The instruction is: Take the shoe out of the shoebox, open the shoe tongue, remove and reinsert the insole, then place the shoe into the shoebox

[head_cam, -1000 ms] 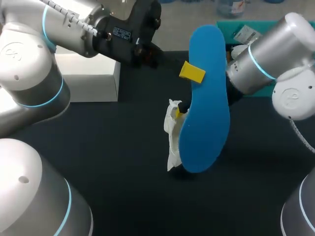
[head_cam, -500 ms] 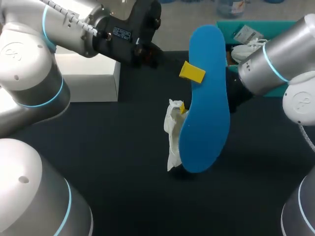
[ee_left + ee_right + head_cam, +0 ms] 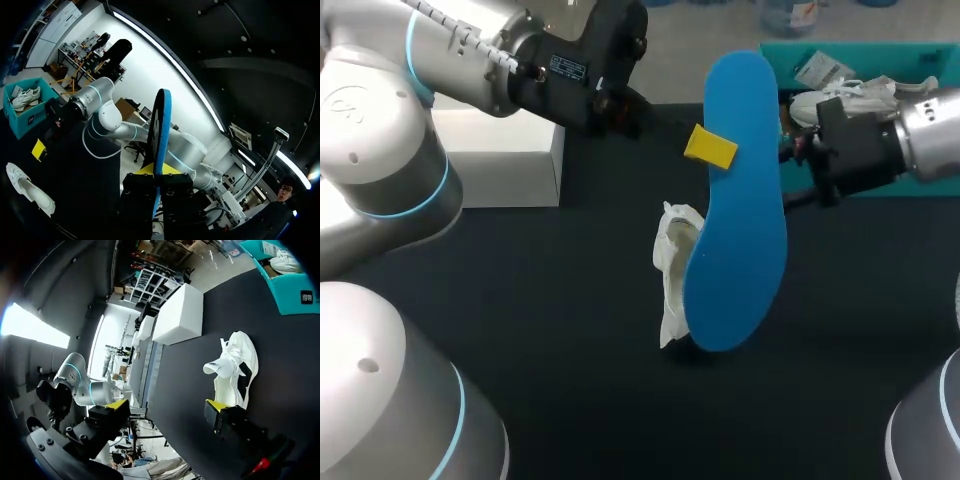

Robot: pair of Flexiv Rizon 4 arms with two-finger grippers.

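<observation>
a: and here we are, the blue insole (image 3: 740, 200) is up in the air, right out of the shoe, broad face to the head camera. who's got it?
b: the left gripper (image 3: 158, 174), clamped tight on it. from the left wrist you see the insole edge-on, standing up between the two yellow-tipped fingers, one pressed on each face.
a: and the shoe (image 3: 239, 360) itself?
b: white, standing upright on the black table (image 3: 550, 300), near the middle. from above, the insole covers most of it and only its left side peeks out. the right wrist view gives the clean look: the pale opening shows, and a white flap, the tongue by the look of it, sticks out from it.
a: right gripper (image 3: 167, 407)?
b: released, fingers spread wide, nothing between them. the shoe lies ahead of it, not touching. in the head view its black body sits just right of the insole, in front of the shoebox (image 3: 282, 287).
a: that teal shoebox, where is it?
b: far right corner of the table, open-topped, with a second shoe (image 3: 855, 95) inside.
a: anything else down there?
b: a white box (image 3: 500, 160) at the far left, well apart from the shoe.
</observation>
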